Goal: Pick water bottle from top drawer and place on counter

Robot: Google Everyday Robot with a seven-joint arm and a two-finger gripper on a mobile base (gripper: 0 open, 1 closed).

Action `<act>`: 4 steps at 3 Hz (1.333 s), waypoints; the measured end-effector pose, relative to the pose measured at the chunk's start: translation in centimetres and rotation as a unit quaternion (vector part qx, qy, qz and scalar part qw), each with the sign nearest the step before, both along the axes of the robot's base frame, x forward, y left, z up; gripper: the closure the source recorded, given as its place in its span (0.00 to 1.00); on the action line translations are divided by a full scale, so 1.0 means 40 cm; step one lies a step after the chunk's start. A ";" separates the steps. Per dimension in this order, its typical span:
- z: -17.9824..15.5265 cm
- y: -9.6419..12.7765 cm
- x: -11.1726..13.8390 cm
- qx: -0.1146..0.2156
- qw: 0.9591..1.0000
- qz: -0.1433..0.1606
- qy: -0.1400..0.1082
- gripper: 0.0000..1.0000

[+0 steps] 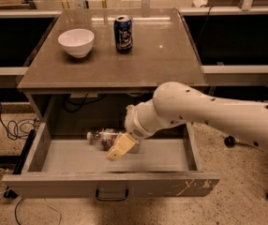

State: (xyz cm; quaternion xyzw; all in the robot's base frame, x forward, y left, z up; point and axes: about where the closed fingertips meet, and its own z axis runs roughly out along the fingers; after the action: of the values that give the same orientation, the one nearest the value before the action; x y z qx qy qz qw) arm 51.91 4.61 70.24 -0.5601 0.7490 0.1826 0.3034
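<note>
The water bottle [101,137] lies on its side at the back of the open top drawer [110,185], white cap pointing left, label band partly showing. My gripper [120,148] hangs inside the drawer on the white arm, just right of and in front of the bottle, its cream fingers [122,146] overlapping the bottle's right end. The counter [113,50] above the drawer carries other items.
A white bowl [76,42] sits on the counter's back left and a dark blue soda can [123,33] at its back middle. Black cables [13,128] lie on the floor to the left. A chair caster [229,141] stands at the right.
</note>
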 end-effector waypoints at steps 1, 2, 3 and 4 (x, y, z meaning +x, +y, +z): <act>-0.048 0.022 -0.005 0.000 1.000 -0.006 0.003 0.00; -0.096 0.043 0.006 0.005 1.000 -0.009 -0.013 0.00; -0.133 0.057 0.040 0.008 0.999 -0.010 -0.041 0.00; -0.175 0.053 0.071 0.003 0.998 -0.011 -0.060 0.00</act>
State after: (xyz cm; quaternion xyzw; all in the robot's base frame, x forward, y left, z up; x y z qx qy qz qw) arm 54.74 6.73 63.26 -0.5610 0.7347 0.1480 0.3515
